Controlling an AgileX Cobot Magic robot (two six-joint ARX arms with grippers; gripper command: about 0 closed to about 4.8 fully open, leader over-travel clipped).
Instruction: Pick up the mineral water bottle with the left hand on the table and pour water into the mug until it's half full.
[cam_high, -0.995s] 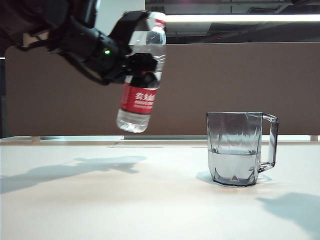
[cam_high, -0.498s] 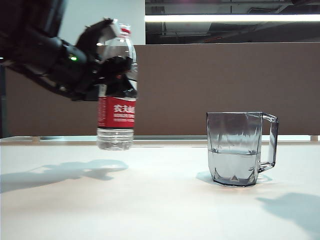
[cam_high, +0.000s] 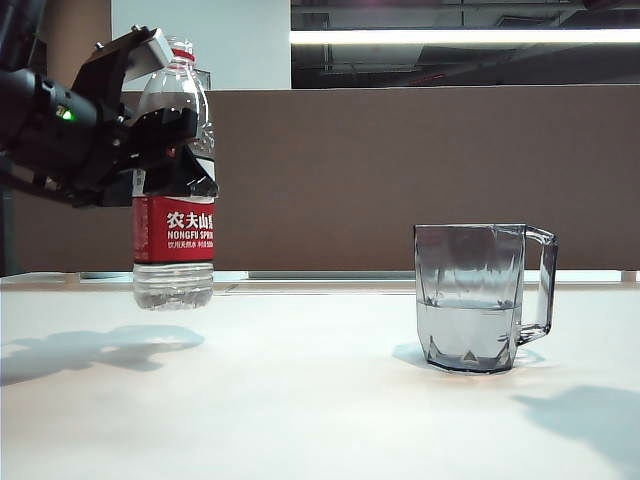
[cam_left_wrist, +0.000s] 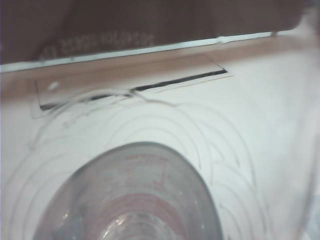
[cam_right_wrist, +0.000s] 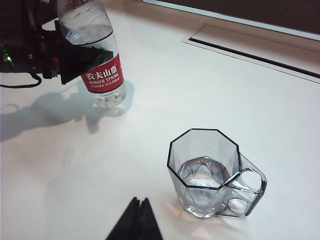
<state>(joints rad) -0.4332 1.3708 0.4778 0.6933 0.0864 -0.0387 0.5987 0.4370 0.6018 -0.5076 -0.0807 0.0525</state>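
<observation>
The left wrist view is blurred; only the mineral water bottle (cam_left_wrist: 132, 200) is seen, cut off. Right gripper (cam_right_wrist: 136, 220) tips alone are shown.

The mineral water bottle (cam_high: 174, 190) stands straight up in the air, just above the white table (cam_high: 300, 400), on the left. The left hand (cam_high: 150, 125) squeezes its middle (red label facing out). The mug (cam_high: 480, 297) sits well apart on the right, about half full of water (cam_high: 467, 330).
</observation>
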